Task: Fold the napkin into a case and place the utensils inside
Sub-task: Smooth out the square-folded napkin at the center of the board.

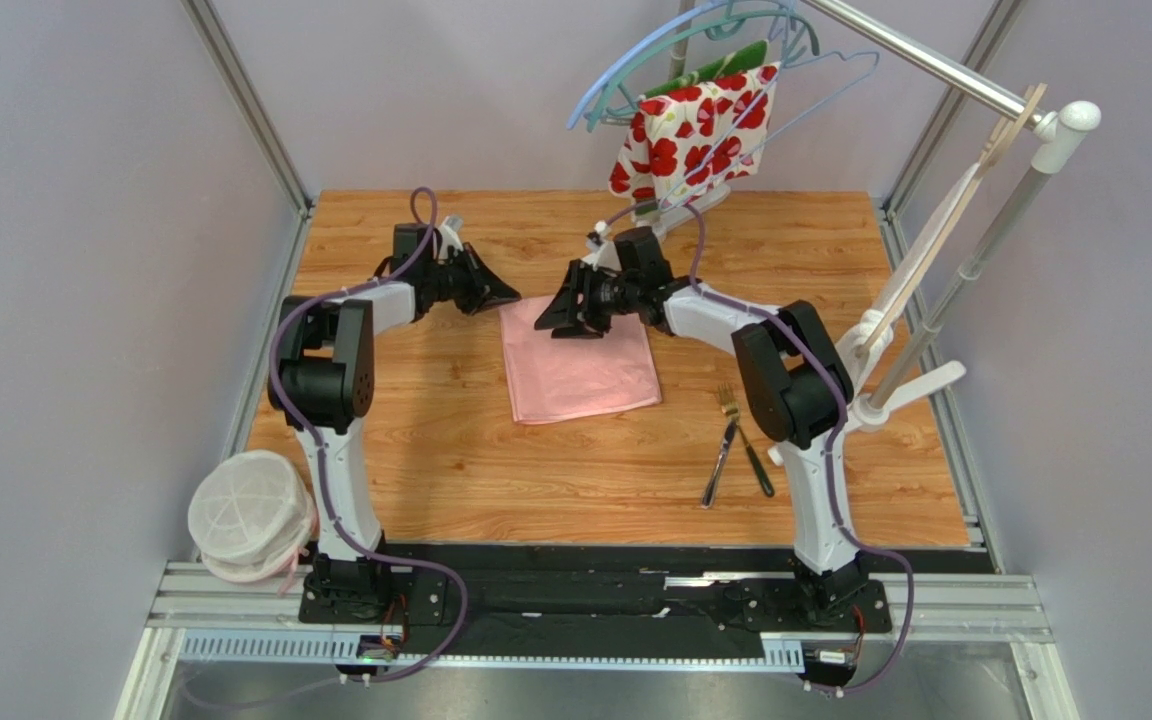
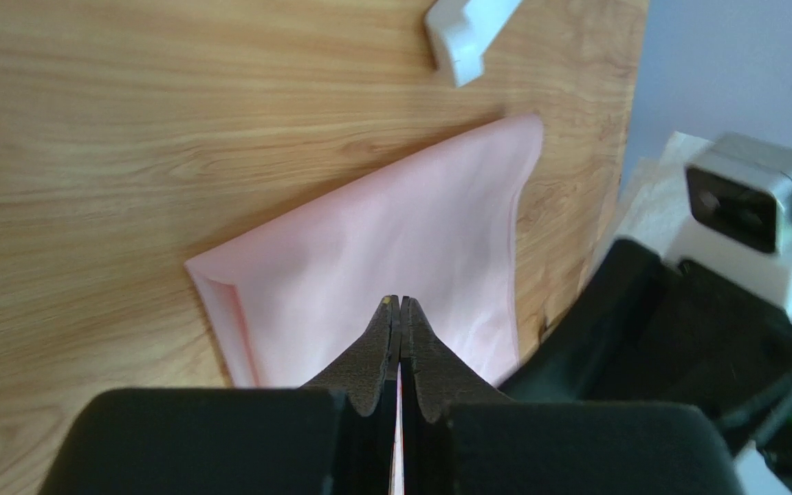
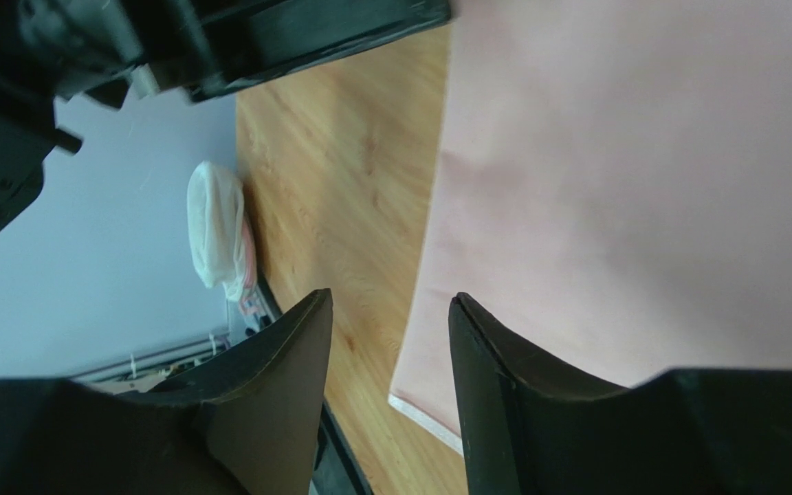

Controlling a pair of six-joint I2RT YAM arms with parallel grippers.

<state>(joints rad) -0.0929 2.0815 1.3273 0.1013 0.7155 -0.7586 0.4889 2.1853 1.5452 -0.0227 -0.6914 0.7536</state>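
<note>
Napkin (image 1: 579,360) first: the plain light-pink cloth lies flat on the wooden table (image 1: 432,450), roughly square, about the middle of the board and between my 2 arms. From the left wrist camera the napkin (image 2: 410,237) shows a doubled edge at its nearest corner, so I read at least 2 layers there.

Left gripper (image 1: 504,290) sits at the cloth's far left corner. In its own camera the left gripper (image 2: 400,304) has both fingers pressed together, tip against tip, above the pink surface. I see no cloth pinched between the tips.

Right gripper (image 1: 555,318) hangs over the far edge of the cloth, a little right of the left one. Through its wrist camera the right gripper (image 3: 390,299) stands with its fingers apart; 1 finger is over bare wood, the other over the napkin (image 3: 627,186), and the cloth's edge runs under the gap. Whether the tips touch the cloth, I cannot tell.

The 2 utensils lie on bare wood right of the napkin, apart from it and close to the right arm: the fork (image 1: 720,443) with its tines toward the far side, and the darker piece (image 1: 757,465) just beside it, angled away at the near end.

A red-and-white floral cloth (image 1: 692,143) hangs from hangers at the back. A white cloth bundle (image 1: 249,515) sits at the near left corner.
</note>
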